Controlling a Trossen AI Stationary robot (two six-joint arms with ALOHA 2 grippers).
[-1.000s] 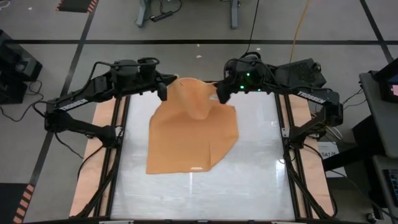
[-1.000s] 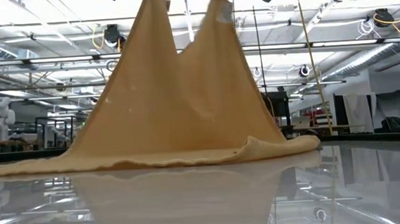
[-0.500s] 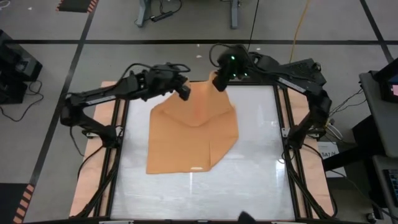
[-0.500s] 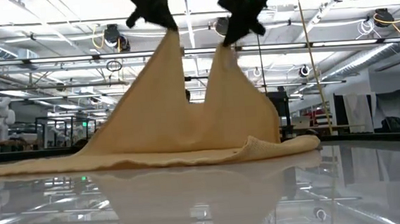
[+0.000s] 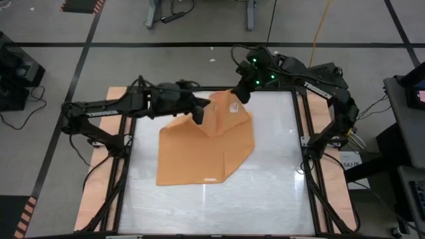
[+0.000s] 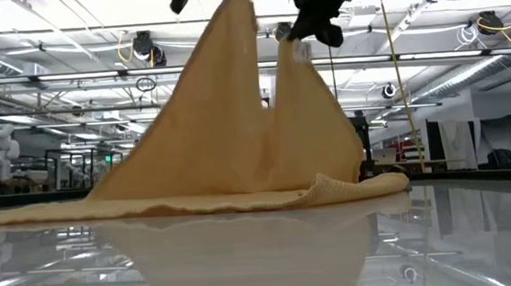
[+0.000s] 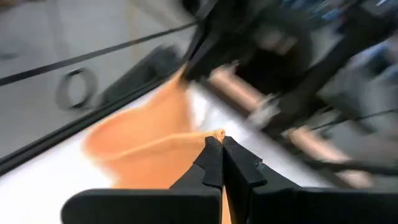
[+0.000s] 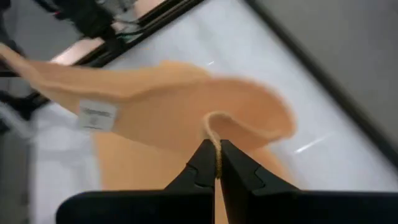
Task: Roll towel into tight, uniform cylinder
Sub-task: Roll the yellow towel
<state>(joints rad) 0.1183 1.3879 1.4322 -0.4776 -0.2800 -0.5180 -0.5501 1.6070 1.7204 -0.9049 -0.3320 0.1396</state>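
Note:
The orange-tan towel (image 5: 199,153) lies on the white table (image 5: 272,192) by its near part, while its far edge is raised into two peaks (image 6: 236,117). My left gripper (image 5: 198,114) is shut on the left peak, above the towel's far left part. Over the far right corner my right gripper (image 5: 239,94) is shut on the right peak. One small white tag (image 8: 96,115) sits on the lifted cloth near the right gripper, and another white tag (image 5: 210,179) shows at the towel's near edge. My left gripper pinches the towel's lifted far edge (image 7: 214,132) between its two fingertips, coming from the table's left and slanting down. The cloth hangs from there to the part on the table. My right gripper pinches a folded-over bit of the towel's far edge (image 8: 213,124) between its two fingertips, slanting down from the far right. The cloth curls around the fingertips and falls slack toward the table.
Dark frame rails (image 5: 302,133) run along the table's left, right and far sides. The table's near edge (image 5: 219,212) lies bare in front of the towel.
My left gripper has gone toward the table's right and near edges and a little down, carrying its part of the far edge over the towel. My right gripper has turned and sunk slightly. The near part of the towel has stayed flat.

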